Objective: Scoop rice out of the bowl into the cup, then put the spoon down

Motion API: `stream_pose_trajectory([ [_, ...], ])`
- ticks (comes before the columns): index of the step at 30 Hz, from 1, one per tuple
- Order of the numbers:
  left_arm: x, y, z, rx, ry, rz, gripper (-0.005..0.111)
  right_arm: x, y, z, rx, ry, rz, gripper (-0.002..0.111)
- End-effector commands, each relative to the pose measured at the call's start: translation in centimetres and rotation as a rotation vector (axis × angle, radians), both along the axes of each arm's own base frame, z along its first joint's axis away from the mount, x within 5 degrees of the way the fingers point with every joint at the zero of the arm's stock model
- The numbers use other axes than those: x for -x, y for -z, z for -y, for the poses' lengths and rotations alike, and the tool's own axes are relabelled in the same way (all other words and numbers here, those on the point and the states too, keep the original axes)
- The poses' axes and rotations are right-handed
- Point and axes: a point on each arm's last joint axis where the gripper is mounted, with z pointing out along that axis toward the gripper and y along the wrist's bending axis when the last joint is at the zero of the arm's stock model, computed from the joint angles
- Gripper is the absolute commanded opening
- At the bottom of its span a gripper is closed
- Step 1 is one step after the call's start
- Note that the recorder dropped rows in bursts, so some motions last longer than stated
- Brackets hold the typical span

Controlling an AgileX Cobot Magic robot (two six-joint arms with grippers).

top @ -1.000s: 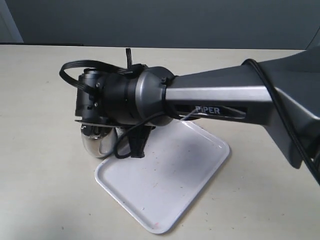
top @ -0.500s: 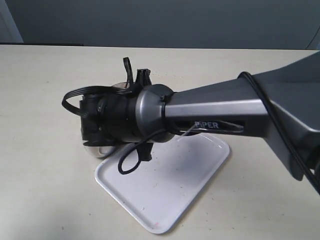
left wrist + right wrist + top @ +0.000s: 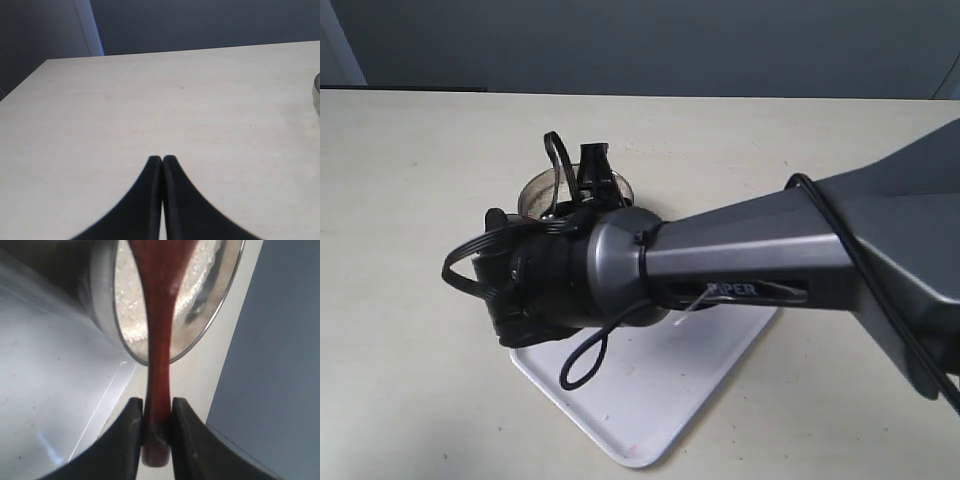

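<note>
In the right wrist view my right gripper [image 3: 156,407] is shut on the slim handle of the dark reddish-brown spoon [image 3: 160,320]. The spoon's head reaches into the steel bowl [image 3: 102,285], over the white rice [image 3: 131,305]. From the exterior view the bowl [image 3: 536,193] peeks out behind the right arm's wrist, with the black fingers [image 3: 592,168] above its rim. The cup is hidden behind that wrist. My left gripper [image 3: 162,159] is shut on nothing above bare table.
A white tray [image 3: 660,390] lies in front of the bowl, partly under the right arm, and shows beside the bowl in the right wrist view [image 3: 45,390]. A sliver of steel rim [image 3: 317,92] sits at the edge of the left wrist view.
The right arm's wrist has dropped lower and nearer the camera, covering the shiny cup seen earlier. Its fingers have swung to the bowl at the back.
</note>
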Motion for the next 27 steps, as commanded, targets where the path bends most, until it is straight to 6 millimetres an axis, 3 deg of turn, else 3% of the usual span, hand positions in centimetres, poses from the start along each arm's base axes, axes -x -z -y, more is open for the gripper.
stream_pose_trajectory([
  [1, 0.0, -0.2, 0.0, 0.006, 0.001, 0.012, 0.001, 0.2, -1.0, -0.1, -0.036, -0.027, 0.054, -0.001],
  [27, 0.0, -0.2, 0.0, 0.006, 0.001, 0.012, 0.001, 0.1, -0.5, -0.1, -0.063, -0.114, 0.19, -0.001],
])
